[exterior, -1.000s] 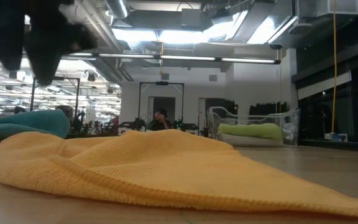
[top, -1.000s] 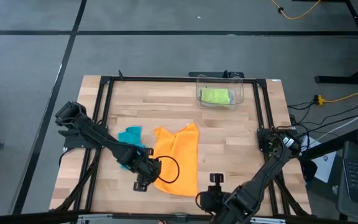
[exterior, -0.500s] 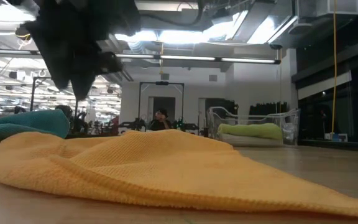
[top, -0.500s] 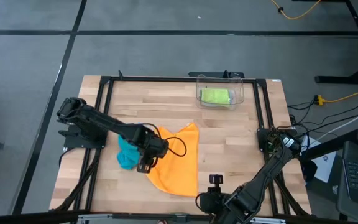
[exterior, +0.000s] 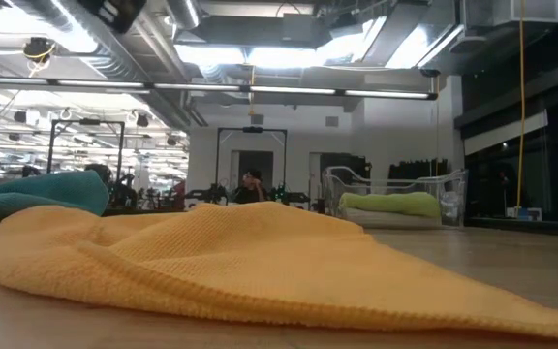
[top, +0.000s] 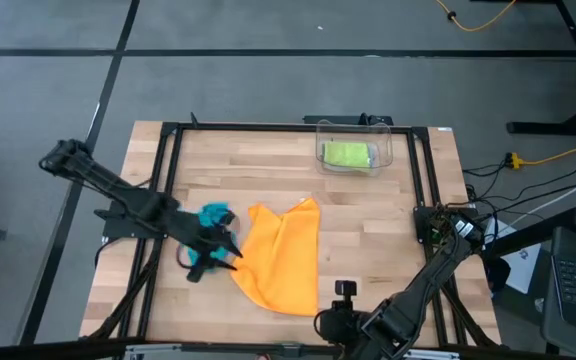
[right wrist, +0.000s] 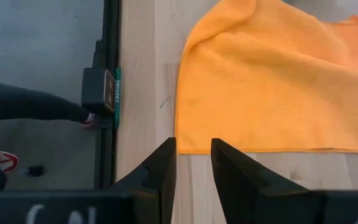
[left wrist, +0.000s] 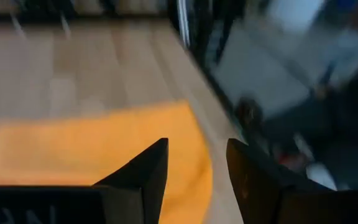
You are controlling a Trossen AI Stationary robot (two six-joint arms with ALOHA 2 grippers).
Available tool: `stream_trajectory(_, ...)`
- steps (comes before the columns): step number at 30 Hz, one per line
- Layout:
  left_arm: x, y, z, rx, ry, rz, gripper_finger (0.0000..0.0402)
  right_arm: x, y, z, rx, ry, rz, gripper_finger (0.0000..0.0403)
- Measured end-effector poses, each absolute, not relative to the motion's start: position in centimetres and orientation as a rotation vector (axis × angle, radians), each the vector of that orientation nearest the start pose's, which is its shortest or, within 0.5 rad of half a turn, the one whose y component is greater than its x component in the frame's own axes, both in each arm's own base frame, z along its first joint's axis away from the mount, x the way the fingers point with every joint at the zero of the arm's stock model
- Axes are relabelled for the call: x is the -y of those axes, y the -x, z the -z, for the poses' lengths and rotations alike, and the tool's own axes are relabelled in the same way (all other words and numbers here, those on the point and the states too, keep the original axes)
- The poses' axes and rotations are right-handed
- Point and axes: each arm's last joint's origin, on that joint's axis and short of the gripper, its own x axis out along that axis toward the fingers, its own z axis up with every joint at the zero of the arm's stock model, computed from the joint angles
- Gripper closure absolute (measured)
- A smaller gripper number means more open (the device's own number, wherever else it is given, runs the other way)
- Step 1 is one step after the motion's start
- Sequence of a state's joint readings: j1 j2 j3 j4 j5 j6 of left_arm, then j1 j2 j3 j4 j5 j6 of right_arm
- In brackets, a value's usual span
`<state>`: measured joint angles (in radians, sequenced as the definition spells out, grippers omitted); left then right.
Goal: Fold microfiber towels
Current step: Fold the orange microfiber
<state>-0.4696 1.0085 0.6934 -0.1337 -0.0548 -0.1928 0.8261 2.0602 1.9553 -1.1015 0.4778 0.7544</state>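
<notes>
Left end effector (top: 226,254) spread, empty, between teal towel (top: 211,215) and orange towel (top: 284,257) on desk (top: 368,215), right end effector (right wrist: 191,163) slightly parted, empty, just before orange towel's edge, green towel (top: 347,154) in bin (top: 384,145) far beyond

One towel (top: 280,257) lies mid-table, another (top: 211,216) left (not quite touching), bin (top: 354,146) behind.

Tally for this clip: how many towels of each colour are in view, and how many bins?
Orange towel: 1
Teal towel: 1
Lime green towel, lying in the bin: 1
Clear plastic bin: 1
Total: 4 things, 3 of them towels. No grey towel shows.
</notes>
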Motion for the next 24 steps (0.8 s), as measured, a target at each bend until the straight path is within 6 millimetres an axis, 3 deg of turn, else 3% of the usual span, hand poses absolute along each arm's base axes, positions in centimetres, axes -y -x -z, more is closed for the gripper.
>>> stream_trajectory(3,8.6,-18.2,-24.6,-0.337,0.153,0.199,0.0246,-30.5,-29.9,-28.3,-0.983,0.045,0.069,0.0299)
stream_trajectory(7,7.3,-17.5,-20.9,-0.374,0.341,0.011,0.0246,-30.5,-30.0,-28.3,-0.981,0.043,0.069,0.0299)
stream_trajectory(12,7.9,-17.4,-18.1,-0.509,0.500,0.032,0.0246,-30.6,-29.9,-28.3,-0.979,0.042,0.065,0.0299)
stream_trajectory(24,11.5,-18.3,-14.6,-0.637,0.494,0.128,0.0246,-30.5,-30.0,-28.4,-0.935,0.070,0.103,0.0299)
